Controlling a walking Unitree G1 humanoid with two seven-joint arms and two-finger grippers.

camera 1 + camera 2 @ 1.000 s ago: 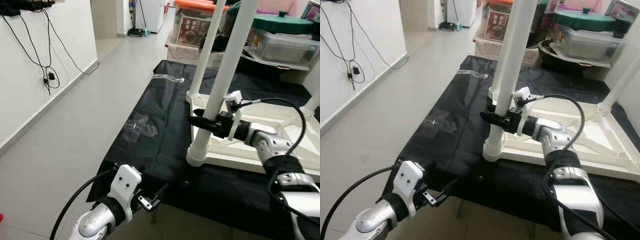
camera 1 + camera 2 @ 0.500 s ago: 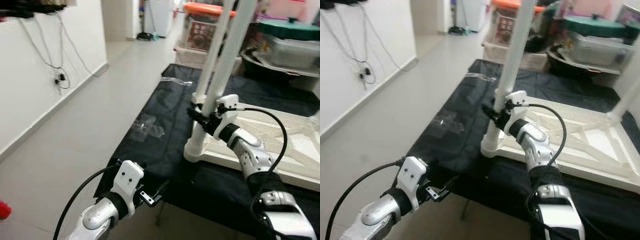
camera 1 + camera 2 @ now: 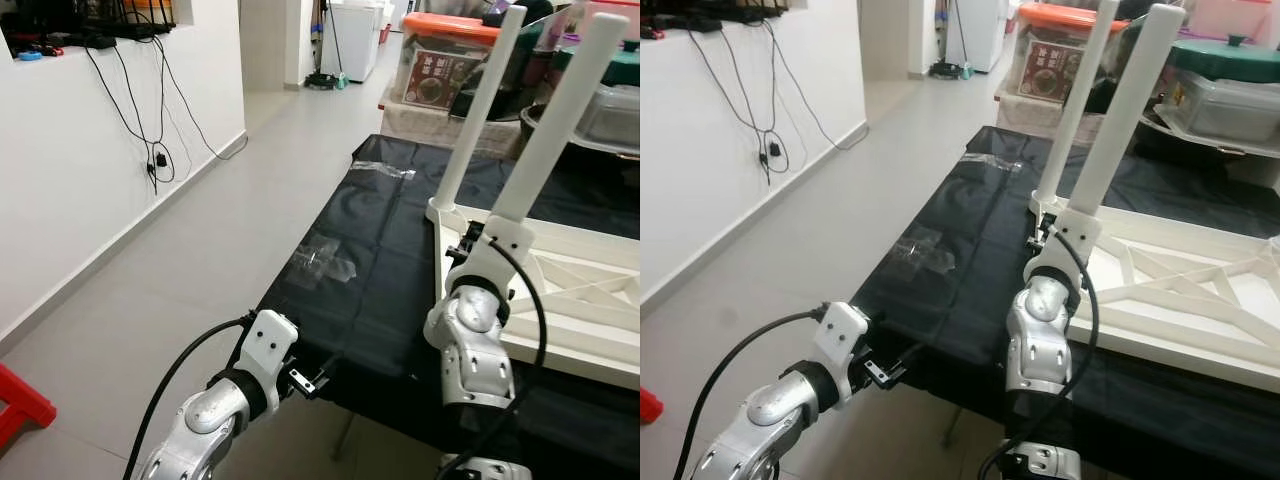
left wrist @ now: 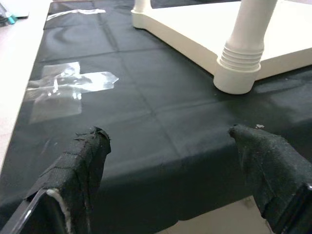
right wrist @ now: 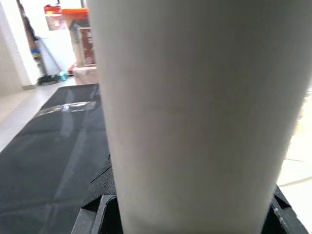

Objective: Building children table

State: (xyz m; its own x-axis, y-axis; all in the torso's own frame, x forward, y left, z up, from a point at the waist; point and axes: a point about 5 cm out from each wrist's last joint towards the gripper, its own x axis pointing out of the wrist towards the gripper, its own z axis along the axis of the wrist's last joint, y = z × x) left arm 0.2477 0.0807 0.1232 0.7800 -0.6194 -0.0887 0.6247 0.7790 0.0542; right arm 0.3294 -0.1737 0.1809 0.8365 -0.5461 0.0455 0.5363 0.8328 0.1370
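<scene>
Right gripper (image 5: 195,214) — seemingly round table leg (image 5: 195,112)

Bright, even indoor light, soft shadows. Head views sharp; glare on clear plastic wrap (image 3: 325,265) on the black cloth (image 3: 380,250). Right wrist view blurred, white table leg (image 5: 195,112) too close to focus.

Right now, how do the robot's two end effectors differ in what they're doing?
The right end effector is raised against a white table leg, which sits between its fingers; the left end effector hangs low at the edge of the black cloth, open and holding nothing. Both have black fingers.
</scene>
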